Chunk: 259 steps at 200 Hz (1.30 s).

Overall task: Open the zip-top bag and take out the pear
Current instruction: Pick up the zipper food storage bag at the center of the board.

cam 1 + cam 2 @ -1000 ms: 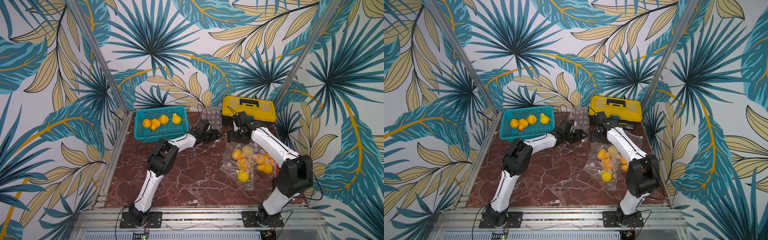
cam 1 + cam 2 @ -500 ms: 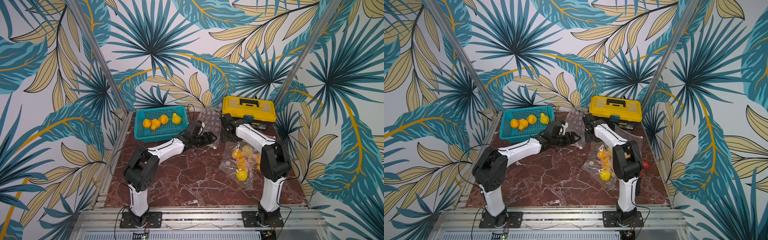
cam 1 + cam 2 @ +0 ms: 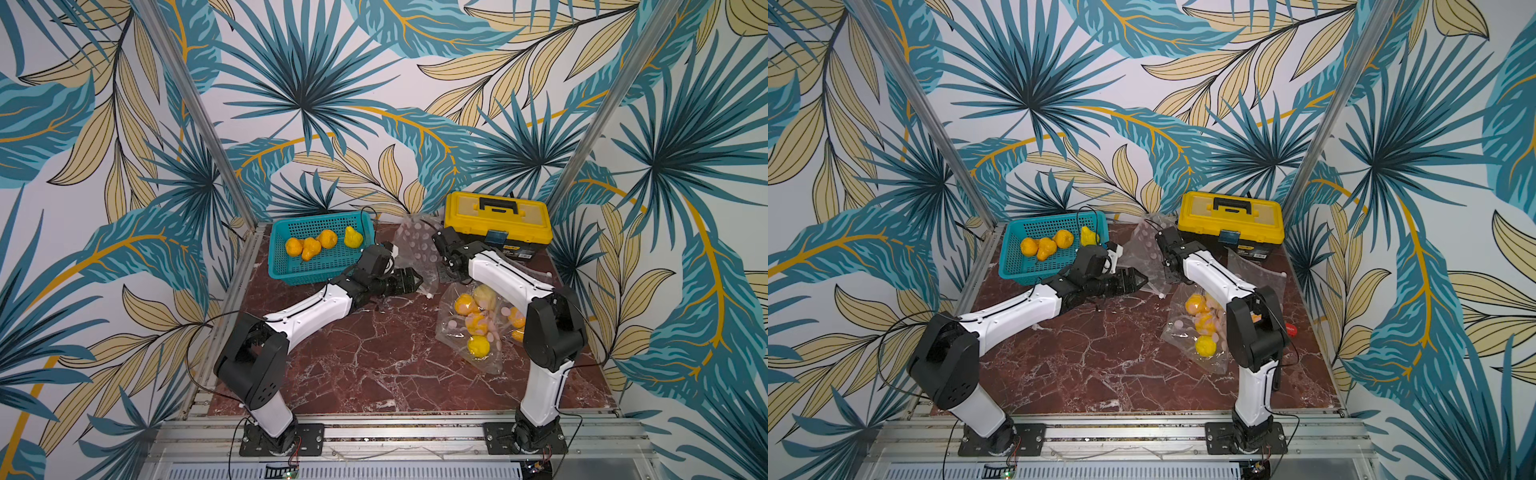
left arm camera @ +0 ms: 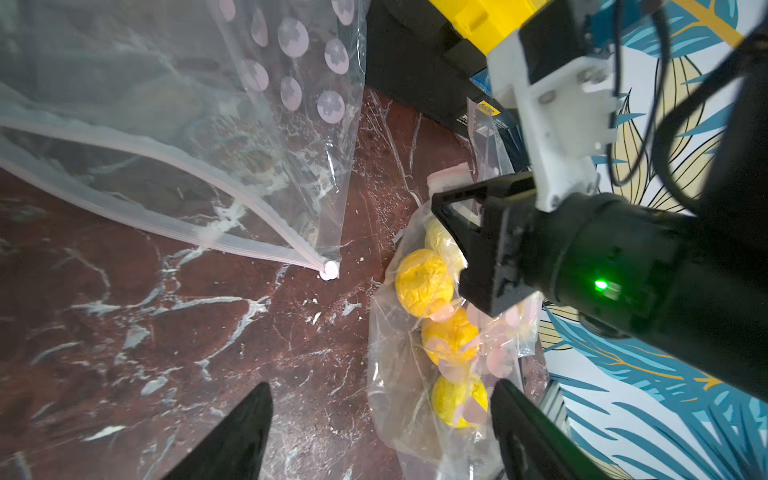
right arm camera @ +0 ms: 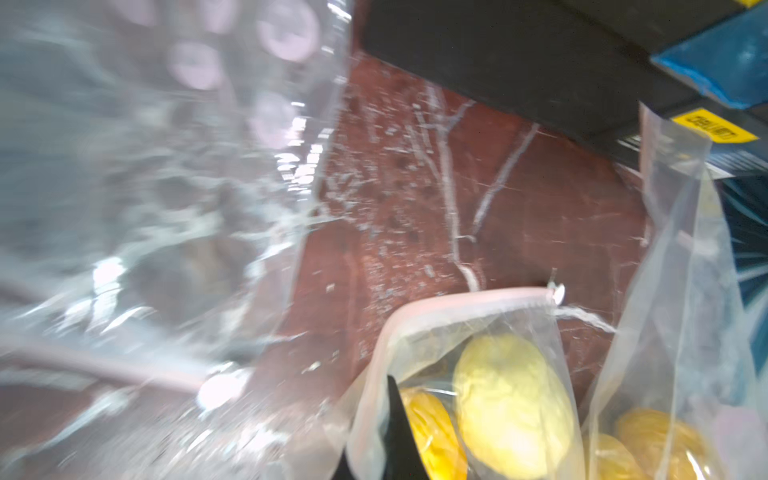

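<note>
Right wrist view: pear (image 5: 511, 407), pale yellow-green, sits just inside the mouth of the fruit bag (image 5: 536, 332), beside orange fruit; zip strip (image 5: 457, 301) curves over it.
R gripper (image 3: 452, 266): jaws pressed together at that bag's mouth. Can't tell if film is caught between them.
L gripper (image 4: 380, 390): spread wide, holding nothing, hovering over the marble near the fruit bag's closed end.
Step, my read: get the mouth open. Best done w/ R pinching one lip only, L taking the opposite lip, then pulling apart gently. Film is thin and slippery, so grab close to the zip strip.
Left wrist view adds: empty bag (image 4: 174, 124) w/ its slider (image 4: 329, 270), lying apart from the fruit bag.
Top views add: teal basket (image 3: 286, 274) w/ fruit, yellow toolbox (image 3: 496, 216), and both arms' reach.
</note>
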Each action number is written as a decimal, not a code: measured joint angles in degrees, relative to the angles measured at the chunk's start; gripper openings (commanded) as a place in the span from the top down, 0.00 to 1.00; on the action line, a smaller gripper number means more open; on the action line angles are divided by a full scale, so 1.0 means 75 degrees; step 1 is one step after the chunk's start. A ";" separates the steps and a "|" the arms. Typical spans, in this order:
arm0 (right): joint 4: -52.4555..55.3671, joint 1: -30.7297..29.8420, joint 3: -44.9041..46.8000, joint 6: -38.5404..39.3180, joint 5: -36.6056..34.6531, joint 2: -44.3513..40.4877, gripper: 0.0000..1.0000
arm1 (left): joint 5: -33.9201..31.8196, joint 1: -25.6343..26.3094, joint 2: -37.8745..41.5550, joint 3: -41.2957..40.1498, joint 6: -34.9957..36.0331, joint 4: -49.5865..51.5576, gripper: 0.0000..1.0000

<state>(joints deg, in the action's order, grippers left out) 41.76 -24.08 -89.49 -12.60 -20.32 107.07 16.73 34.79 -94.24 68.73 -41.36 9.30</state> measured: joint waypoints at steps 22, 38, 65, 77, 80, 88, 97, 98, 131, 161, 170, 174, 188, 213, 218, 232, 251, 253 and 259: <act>-0.0020 -0.0082 0.0210 -0.0035 0.0860 -0.1029 1.00 | -0.0093 -0.0111 0.0379 0.0000 0.0475 0.0335 0.24; -0.0055 -0.0090 0.0326 -0.0023 0.1443 -0.1813 1.00 | -0.0122 -0.0271 0.0731 0.0000 0.0871 0.0548 0.25; -0.0157 -0.0076 0.0667 0.0425 0.2675 -0.3022 1.00 | -0.0286 -0.0495 0.1501 0.0000 0.1746 0.0956 0.26; -0.0236 -0.0076 0.0921 0.0755 0.3314 -0.3480 1.00 | -0.0414 -0.0568 0.1856 0.0029 0.2250 0.1166 0.32; -0.0286 -0.0076 0.1014 0.0845 0.3518 -0.3611 1.00 | -0.0443 -0.0577 0.1929 0.0044 0.2358 0.1224 0.33; -0.0402 -0.0076 0.1236 0.1102 0.3981 -0.3888 1.00 | -0.0493 -0.0624 0.2139 0.0122 0.2716 0.1428 0.35; -0.0522 -0.0076 0.1460 0.1443 0.4526 -0.4144 1.00 | -0.0460 -0.0673 0.2320 0.0230 0.3179 0.1612 0.35; -0.0554 -0.0076 0.1495 0.1480 0.4607 -0.4182 1.00 | -0.0458 -0.0679 0.2340 0.0245 0.3264 0.1638 0.35; -0.1096 -0.0076 0.2218 0.2853 0.6639 -0.4838 1.00 | 0.0449 -0.0737 0.2938 0.0490 0.5202 0.2244 0.34; -0.1276 -0.0076 0.2221 0.3914 0.8011 -0.4911 1.00 | 0.1550 -0.0737 0.3171 0.0522 0.6936 0.2926 0.25; -0.1227 -0.0076 0.2165 0.4208 0.8329 -0.4908 1.00 | 0.1813 -0.0737 0.3267 0.0423 0.7437 0.3086 0.21; -0.1192 -0.0076 0.2133 0.4328 0.8469 -0.4908 1.00 | 0.1906 -0.0737 0.3299 0.0370 0.7554 0.3136 0.20; -0.1075 -0.0076 0.2002 0.4750 0.8886 -0.4908 1.00 | 0.2299 -0.0740 0.3459 0.0172 0.8201 0.3381 0.19; -0.0898 -0.0076 0.1853 0.5368 0.9439 -0.4916 1.00 | 0.2847 -0.0737 0.3587 -0.0023 0.9151 0.3829 0.22; -0.0857 -0.0076 0.1845 0.5482 0.9527 -0.4919 1.00 | 0.2879 -0.0737 0.3587 -0.0047 0.9276 0.3882 0.24; -0.0734 -0.0076 0.1839 0.5750 0.9728 -0.4948 1.00 | 0.2876 -0.0740 0.3573 -0.0131 0.9588 0.3981 0.33; -0.0525 -0.0076 0.1839 0.6102 0.9908 -0.5056 1.00 | 0.2739 -0.0740 0.3523 -0.0245 0.9935 0.4115 0.48; -0.0507 -0.0076 0.1839 0.6129 0.9920 -0.5071 1.00 | 0.2719 -0.0740 0.3518 -0.0248 1.0037 0.4121 0.50; -0.0455 -0.0076 0.1839 0.6210 0.9926 -0.5132 1.00 | 0.2672 -0.0746 0.3483 -0.0265 1.0110 0.4173 0.55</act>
<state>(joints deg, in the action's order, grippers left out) 38.35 -24.64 -75.70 33.98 54.13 68.58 36.77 29.19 -68.12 66.74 34.46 40.60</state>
